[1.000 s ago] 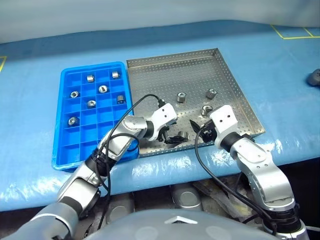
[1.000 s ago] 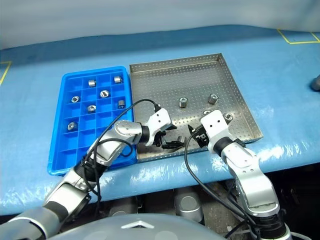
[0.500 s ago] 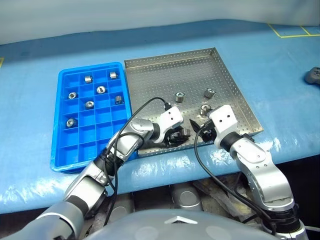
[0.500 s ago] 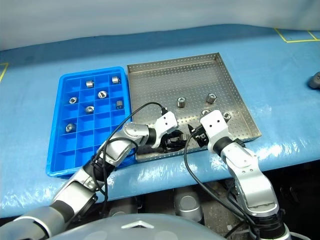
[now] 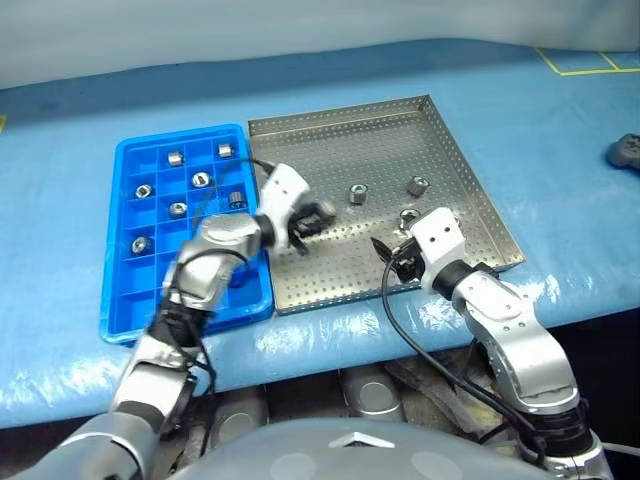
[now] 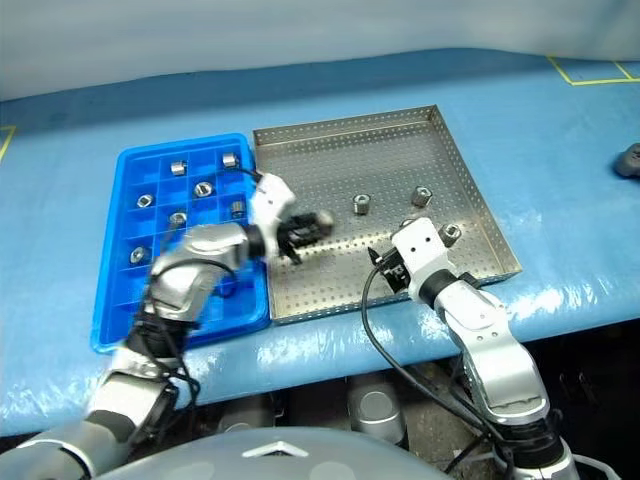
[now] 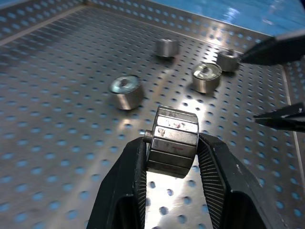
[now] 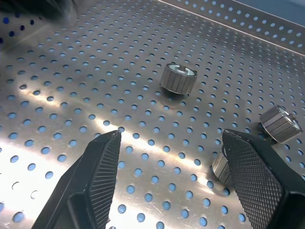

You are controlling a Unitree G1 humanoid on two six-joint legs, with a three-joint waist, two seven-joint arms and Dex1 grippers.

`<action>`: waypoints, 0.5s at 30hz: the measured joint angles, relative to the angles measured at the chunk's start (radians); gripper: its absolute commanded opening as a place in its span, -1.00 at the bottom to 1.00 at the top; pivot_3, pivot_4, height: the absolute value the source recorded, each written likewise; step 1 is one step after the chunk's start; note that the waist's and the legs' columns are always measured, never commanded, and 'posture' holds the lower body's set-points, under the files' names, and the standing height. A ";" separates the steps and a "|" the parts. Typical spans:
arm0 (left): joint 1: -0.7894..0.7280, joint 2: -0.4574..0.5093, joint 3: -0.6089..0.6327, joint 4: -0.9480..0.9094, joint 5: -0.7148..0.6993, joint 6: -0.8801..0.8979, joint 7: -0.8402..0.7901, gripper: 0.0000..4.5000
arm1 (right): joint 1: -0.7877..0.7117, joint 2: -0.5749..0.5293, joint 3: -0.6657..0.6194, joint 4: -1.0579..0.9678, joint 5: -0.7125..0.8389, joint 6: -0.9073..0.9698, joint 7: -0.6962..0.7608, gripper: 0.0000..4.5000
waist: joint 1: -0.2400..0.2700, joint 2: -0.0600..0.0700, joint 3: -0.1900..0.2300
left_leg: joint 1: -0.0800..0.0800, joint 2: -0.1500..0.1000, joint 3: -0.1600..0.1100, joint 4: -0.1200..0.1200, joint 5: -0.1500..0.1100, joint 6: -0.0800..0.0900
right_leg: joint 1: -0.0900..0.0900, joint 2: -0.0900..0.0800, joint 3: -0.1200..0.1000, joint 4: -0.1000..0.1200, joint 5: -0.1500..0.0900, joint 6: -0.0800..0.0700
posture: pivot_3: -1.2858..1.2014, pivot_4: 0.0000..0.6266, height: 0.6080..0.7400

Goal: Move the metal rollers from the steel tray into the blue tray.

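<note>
Roller (image 7: pixel 172 141) is pinched in the left end effector (image 5: pixel 312 222), axis lying level across the fingers, above the steel tray's (image 5: pixel 440 140) left edge; the blue tray (image 5: pixel 124 300) sits just at 9 o'clock, so the left arm has the short carry. Blue tray holds seven rollers in separate cells; steel tray holds three loose ones (image 5: pixel 356 194) toward 3 o'clock. Right end effector (image 8: pixel 171 157) is spread and empty over those.

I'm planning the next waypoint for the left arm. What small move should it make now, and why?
Probably carry on leftward to the blue tray and stop above an empty compartment. The left end effector is shut on a metal roller, held above the steel tray near its left edge, so only a short crossing remains before release.
</note>
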 measured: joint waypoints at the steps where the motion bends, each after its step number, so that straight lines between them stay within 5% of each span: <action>1: 0.027 0.072 0.020 -0.051 -0.007 0.031 -0.008 -0.44 | -0.005 -0.002 0.003 0.005 0.000 0.000 0.007 0.58 | 0.002 0.000 0.000 | 0.000 0.000 0.000 -0.001 0.000 0.000 | 0.000 0.000 0.000 0.000 0.000 0.000 | -0.06 -0.52 1.00; 8: 0.209 0.361 0.171 -0.346 -0.076 0.250 -0.029 -0.44 | -0.043 -0.014 0.055 0.042 0.000 -0.007 0.061 0.58 | 0.070 -0.004 0.002 | -0.003 0.000 0.000 -0.004 0.000 0.000 | -0.003 -0.002 -0.001 -0.003 -0.001 -0.002 | 0.02 -0.52 1.00; 15: 0.490 0.438 0.397 -0.553 -0.154 0.425 -0.037 -0.44 | -0.091 0.020 0.112 0.081 0.018 -0.031 0.114 0.58 | 0.122 -0.005 0.004 | -0.001 0.000 0.000 -0.005 0.000 0.000 | -0.003 -0.002 -0.002 -0.002 -0.002 -0.005 | 0.08 -0.52 1.00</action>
